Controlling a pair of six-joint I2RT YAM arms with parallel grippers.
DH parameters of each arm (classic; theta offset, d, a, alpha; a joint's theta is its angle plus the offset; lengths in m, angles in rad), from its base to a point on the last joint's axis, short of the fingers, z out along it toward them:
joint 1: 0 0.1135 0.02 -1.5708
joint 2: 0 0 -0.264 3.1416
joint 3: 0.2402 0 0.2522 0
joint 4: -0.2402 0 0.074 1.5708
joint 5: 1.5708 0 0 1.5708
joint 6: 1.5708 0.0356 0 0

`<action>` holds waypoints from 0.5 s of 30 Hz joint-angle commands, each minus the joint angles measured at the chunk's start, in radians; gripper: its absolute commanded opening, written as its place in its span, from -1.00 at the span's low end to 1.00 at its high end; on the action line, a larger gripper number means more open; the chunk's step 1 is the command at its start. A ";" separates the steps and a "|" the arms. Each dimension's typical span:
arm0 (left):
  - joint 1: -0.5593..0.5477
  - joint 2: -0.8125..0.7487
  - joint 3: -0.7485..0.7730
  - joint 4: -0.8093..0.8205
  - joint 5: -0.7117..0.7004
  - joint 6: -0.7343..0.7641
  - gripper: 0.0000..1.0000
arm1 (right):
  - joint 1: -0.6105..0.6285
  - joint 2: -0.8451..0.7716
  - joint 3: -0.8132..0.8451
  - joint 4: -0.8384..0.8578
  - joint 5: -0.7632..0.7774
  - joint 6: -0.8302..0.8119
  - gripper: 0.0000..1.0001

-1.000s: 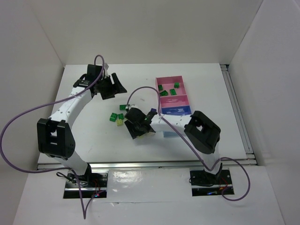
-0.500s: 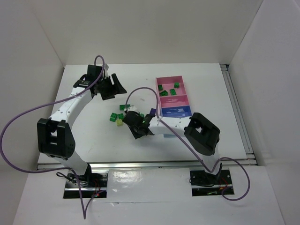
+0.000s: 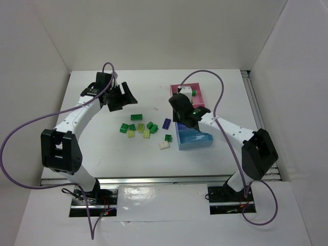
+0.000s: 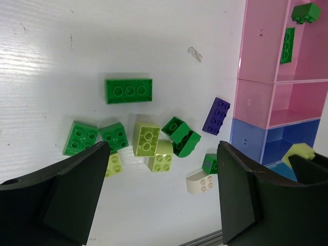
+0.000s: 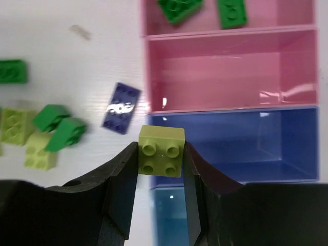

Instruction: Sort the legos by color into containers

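Observation:
My right gripper [image 5: 161, 160] is shut on a pale yellow-green brick [image 5: 161, 150] and holds it above the near left corner of the periwinkle bin [image 5: 246, 143]. The row of containers [image 3: 195, 139] runs pink [image 5: 230, 31], pink [image 5: 230, 72], periwinkle, light blue [image 5: 169, 215]. Dark green bricks [image 5: 230, 13] lie in the far pink bin. Loose legos lie left of the bins: a long green one [image 4: 129, 90], green and yellow-green ones [image 4: 146, 139], a purple one [image 4: 217, 116] and a cream one [image 4: 200, 182]. My left gripper [image 4: 163, 169] is open and empty above them.
White walls enclose the table on three sides. A metal rail [image 3: 261, 123] runs along the right edge of the table and another along the near edge [image 3: 159, 179]. The right arm [image 3: 230, 130] stretches across the bins.
My right gripper has risen from the brick pile and swung right to the bins with the yellow-green brick in it. The loose bricks it covered now show. The left arm has barely moved.

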 commanded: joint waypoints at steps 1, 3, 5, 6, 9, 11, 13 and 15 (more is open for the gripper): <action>0.006 -0.028 -0.007 -0.001 -0.004 0.026 0.76 | -0.053 -0.001 -0.043 0.024 0.006 0.033 -0.30; -0.003 -0.019 -0.007 -0.001 0.005 0.026 0.76 | -0.094 -0.001 -0.043 0.033 -0.016 0.033 -0.30; -0.003 -0.019 -0.007 -0.001 0.005 0.026 0.76 | -0.115 -0.001 -0.053 0.033 -0.026 0.033 -0.28; -0.003 -0.019 -0.007 -0.001 0.005 0.026 0.76 | -0.131 0.010 -0.065 0.042 -0.026 0.033 -0.28; -0.012 -0.009 0.004 -0.010 0.005 0.026 0.74 | -0.152 0.021 -0.076 0.065 -0.036 0.015 -0.15; -0.012 0.001 0.013 -0.010 0.005 0.026 0.74 | -0.162 0.033 -0.076 0.065 -0.045 0.015 0.23; -0.012 0.001 0.013 -0.010 -0.006 0.026 0.74 | -0.162 0.033 -0.064 0.054 -0.045 0.015 0.45; -0.012 0.001 0.013 -0.010 -0.006 0.026 0.74 | -0.137 0.021 -0.055 0.045 -0.045 0.004 0.51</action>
